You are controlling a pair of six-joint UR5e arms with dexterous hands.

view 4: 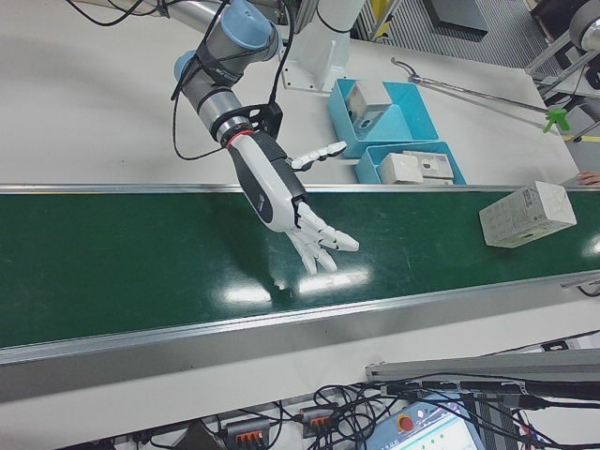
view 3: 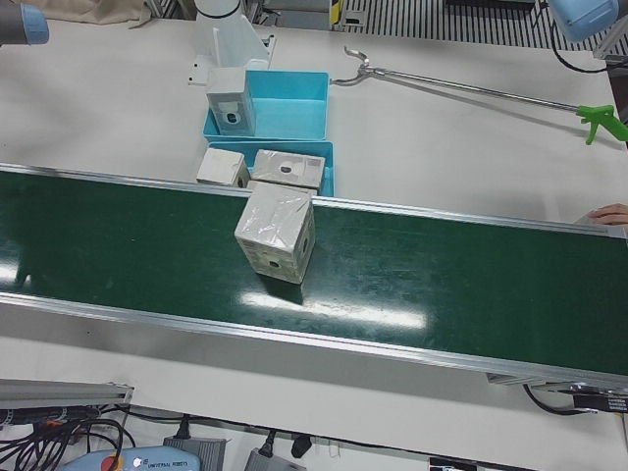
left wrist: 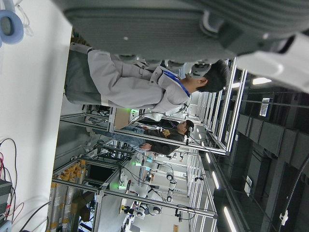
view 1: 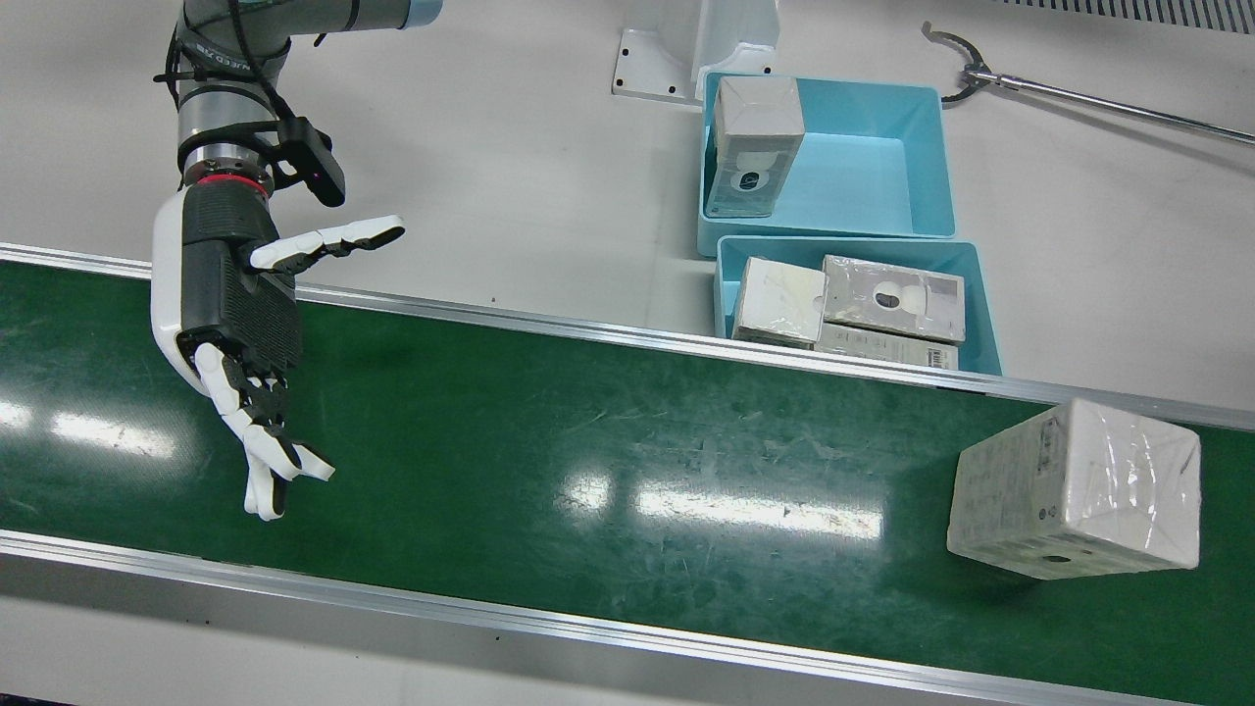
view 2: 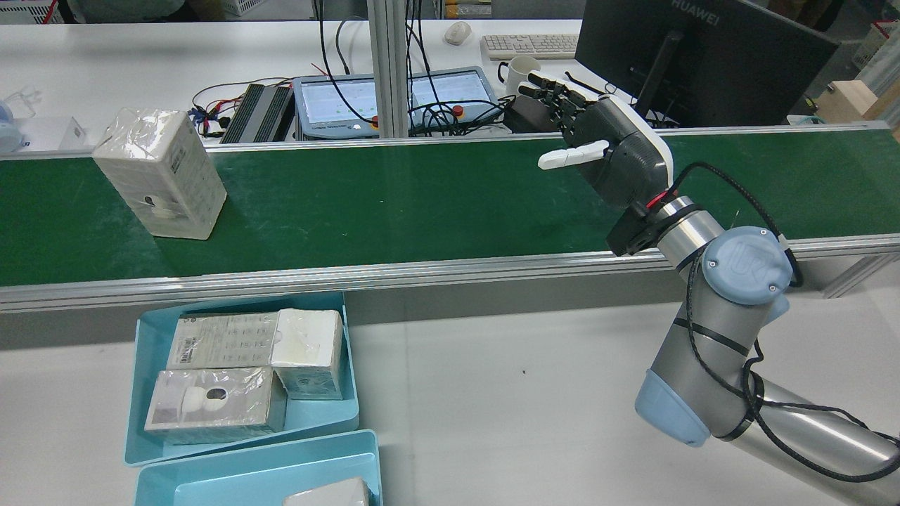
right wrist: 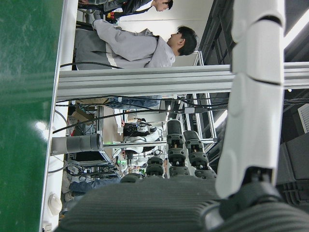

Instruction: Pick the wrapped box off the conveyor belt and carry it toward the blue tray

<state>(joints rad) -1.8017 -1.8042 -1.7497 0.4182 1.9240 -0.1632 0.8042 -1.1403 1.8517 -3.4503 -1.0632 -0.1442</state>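
Note:
The wrapped box (view 1: 1077, 490) stands on the green conveyor belt (view 1: 588, 431), just in front of the blue trays; it also shows in the rear view (view 2: 159, 176) and the left-front view (view 3: 277, 235). My right hand (view 1: 235, 324) hovers open over the belt's other end, fingers spread, far from the box; the rear view shows that hand (view 2: 612, 154) too. Nothing is between its fingers. The near blue tray (view 1: 985, 314) holds several wrapped boxes, and the far blue tray (view 1: 863, 176) holds one. Of my left hand (left wrist: 169, 24) only a strip of palm shows, in its own view.
A long reacher tool (view 1: 1079, 98) lies on the white table behind the trays. A person's hand (view 3: 610, 213) rests at the belt's far edge. Beyond the belt stand a monitor (view 2: 703, 56), a keyboard (view 2: 527, 46) and cables. Aluminium rails (view 1: 588, 628) border the belt.

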